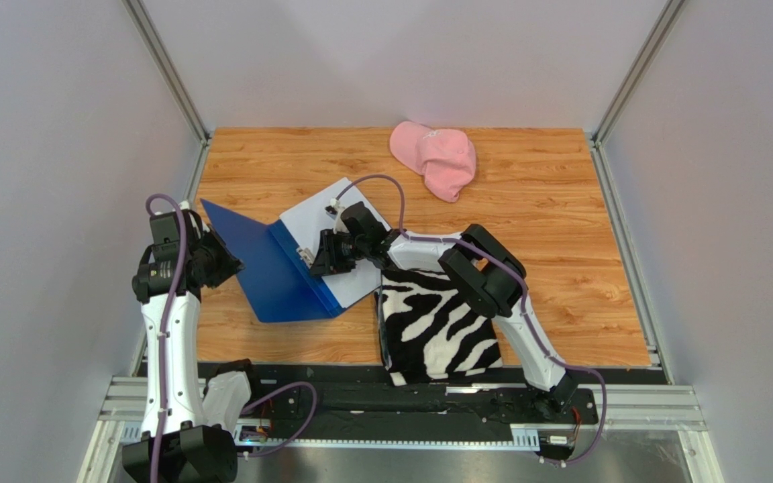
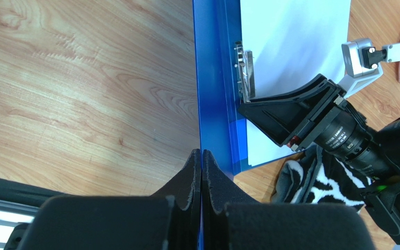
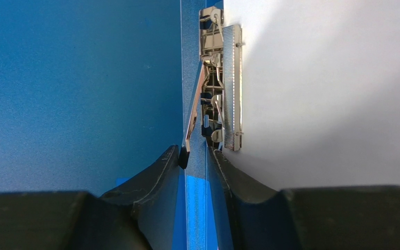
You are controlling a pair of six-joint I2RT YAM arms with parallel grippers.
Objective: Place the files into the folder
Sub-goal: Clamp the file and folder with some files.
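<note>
The blue folder [image 1: 259, 274] lies open on the wooden table, its left cover tilted up. My left gripper [image 1: 214, 260] is shut on that cover's outer edge; in the left wrist view a blue sliver shows between the pressed pads [image 2: 202, 159]. The files [image 1: 332, 213], white sheets, lie on the folder's right half, one edge under the metal clip [image 3: 222, 88]. My right gripper [image 3: 196, 156] sits at the spine, open by a narrow gap. The clip lever's black tip [image 3: 184, 157] touches its left finger. Blue spine shows between the jaws.
A zebra-striped cloth [image 1: 436, 322] lies just right of the folder, under the right arm. A pink cap [image 1: 434, 156] rests at the table's back edge. Metal frame posts and grey walls close in the left, right and back sides.
</note>
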